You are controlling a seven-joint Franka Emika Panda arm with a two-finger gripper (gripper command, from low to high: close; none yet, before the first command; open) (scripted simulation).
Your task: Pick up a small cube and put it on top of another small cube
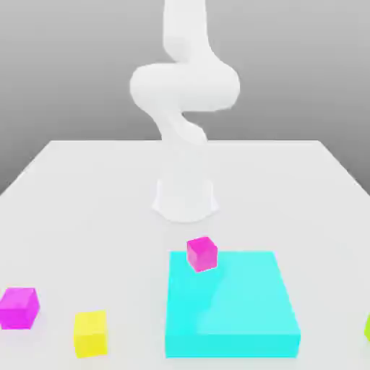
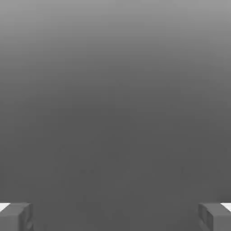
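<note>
Landmark: the flat cyan block (image 1: 231,303) lying on the pale grey counter (image 1: 87,195), in front of the white robot arm (image 1: 184,94) in the exterior view.
Small cube to lift: the small plain bright yellow cube (image 1: 90,333) sits on the counter, apart from the cyan block on the exterior view's left, nothing touching it.
Cube to stack on: the small plain purplish-magenta cube (image 1: 19,307) stands beyond the yellow one, farther from the cyan block on the same side, near but not touching.
Look-alikes: a redder hot-pink cube (image 1: 201,254) at the cyan block's far edge, seemingly resting on it, though contact is hard to judge; a sliver of lime yellow-green cube (image 1: 367,327) past the block's other side.
Jaws: the gripper (image 2: 115,216) has its two grey fingertips (image 2: 16,216) spread wide apart in the hand view, with nothing between them.
Step in hand: approach, not yet begun.
Doing it well: come straight down over the yellow cube, fingers square to two opposite faces, close around its middle, then lift clear before crossing toward the magenta cube, so neither gets nudged.
</note>
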